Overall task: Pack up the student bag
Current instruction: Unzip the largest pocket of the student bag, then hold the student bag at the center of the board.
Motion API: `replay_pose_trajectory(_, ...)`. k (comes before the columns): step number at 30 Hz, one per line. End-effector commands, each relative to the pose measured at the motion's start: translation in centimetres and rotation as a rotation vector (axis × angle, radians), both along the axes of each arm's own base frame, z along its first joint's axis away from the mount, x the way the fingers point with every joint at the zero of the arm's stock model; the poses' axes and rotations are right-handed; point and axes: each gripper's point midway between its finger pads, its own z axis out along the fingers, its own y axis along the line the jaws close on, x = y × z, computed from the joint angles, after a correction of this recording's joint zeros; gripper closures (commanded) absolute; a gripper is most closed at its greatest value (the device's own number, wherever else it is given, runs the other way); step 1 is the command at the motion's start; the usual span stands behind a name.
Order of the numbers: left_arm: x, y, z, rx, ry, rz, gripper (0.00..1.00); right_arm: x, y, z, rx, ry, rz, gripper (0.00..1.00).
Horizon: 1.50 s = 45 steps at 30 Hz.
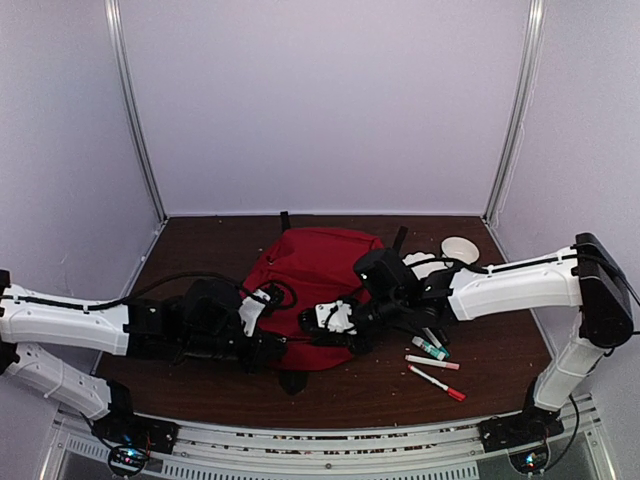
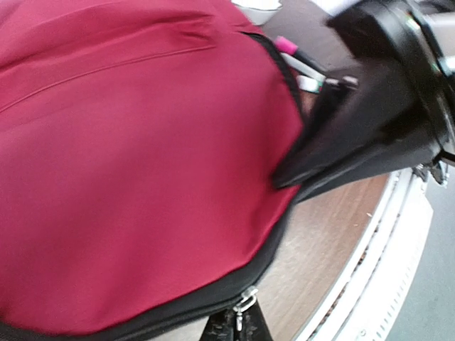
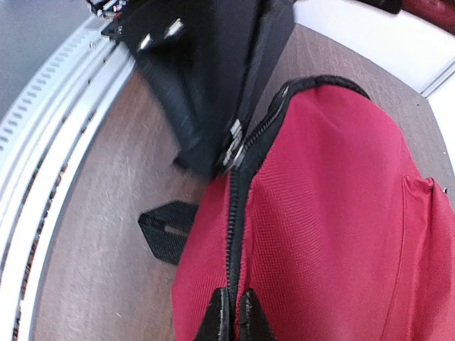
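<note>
The red student bag [image 1: 310, 262] lies flat in the middle of the table, with its black zipper [image 3: 234, 213] running along the near edge. My left gripper [image 1: 278, 345] sits at that edge. In the left wrist view this gripper [image 2: 238, 328] is shut on the silver zipper pull [image 2: 247, 300]. My right gripper [image 1: 318, 337] comes in from the right. In the right wrist view it [image 3: 231, 318] is shut on the bag's zipper seam, a short way from the slider [image 3: 234, 145]. The bag's inside is hidden.
At least four markers [image 1: 433, 363] lie on the table to the right of the bag, under the right arm. A white round object [image 1: 460, 248] sits at the back right. A black strap tab [image 1: 292, 381] rests on the wood by the bag's near edge.
</note>
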Motion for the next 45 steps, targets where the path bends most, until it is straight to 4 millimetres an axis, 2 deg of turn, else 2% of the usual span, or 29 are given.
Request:
replay_pose_trajectory(1, 2.2, 7.4, -2.5, 0.218, 0.035, 0.207, 1.00, 1.7, -8.8, -6.8, -0.358, -0.055, -0.123, 1.00)
replay_pose_trajectory(4, 3.5, 10.4, -2.7, 0.263, 0.058, 0.315, 1.00, 1.5, -9.7, -6.8, -0.387, -0.113, -0.108, 1.00)
replay_pose_trajectory(8, 4.7, 13.5, -2.7, 0.322, 0.076, 0.419, 1.00, 1.5, -10.8, -6.8, -0.413, -0.145, -0.110, 1.00)
replay_pose_trajectory(15, 6.1, 16.4, -3.6, 0.398, 0.085, 0.519, 1.00, 1.8, -12.5, -7.1, -0.457, -0.184, -0.107, 1.00)
replay_pose_trajectory(17, 6.6, 16.1, -3.5, 0.382, 0.081, 0.505, 1.00, 1.3, -12.8, -6.9, -0.460, -0.164, -0.082, 1.00)
replay_pose_trajectory(20, 6.3, 12.7, -2.1, 0.248, 0.083, 0.374, 1.00, -1.0, -12.8, -5.9, -0.463, -0.082, 0.022, 1.00)
replay_pose_trajectory(21, 6.2, 11.8, -1.5, 0.201, 0.074, 0.345, 1.00, -1.6, -12.3, -5.0, -0.433, -0.037, 0.035, 0.97)
replay_pose_trajectory(23, 5.6, 9.5, -0.2, 0.081, 0.057, 0.263, 1.00, -2.6, -10.5, -2.8, -0.356, 0.031, 0.054, 0.82)
replay_pose_trajectory(25, 5.6, 8.2, 0.9, -0.010, 0.049, 0.238, 1.00, -3.0, -8.0, -0.8, -0.283, 0.066, 0.058, 0.68)
replay_pose_trajectory(27, 5.4, 7.4, 1.1, -0.041, 0.055, 0.209, 1.00, -3.1, -5.7, 0.5, -0.220, 0.118, 0.038, 0.63)
replay_pose_trajectory(31, 5.2, 6.3, 1.3, -0.067, 0.067, 0.175, 1.00, -1.9, -1.0, 2.7, -0.119, 0.226, -0.033, 0.60)
replay_pose_trajectory(34, 4.9, 5.5, 1.4, -0.088, 0.070, 0.154, 1.00, -1.1, 1.8, 2.8, -0.099, 0.296, -0.064, 0.58)
replay_pose_trajectory(38, 4.7, 4.9, 1.6, -0.096, 0.063, 0.143, 1.00, -0.7, 4.3, 2.1, -0.116, 0.379, -0.076, 0.57)
replay_pose_trajectory(43, 4.5, 4.4, 1.7, -0.108, 0.061, 0.132, 1.00, -0.6, 5.9, 0.6, -0.121, 0.453, -0.097, 0.54)
replay_pose_trajectory(45, 4.5, 4.3, 1.6, -0.108, 0.063, 0.131, 1.00, -0.8, 6.1, -0.1, -0.133, 0.467, -0.097, 0.56)
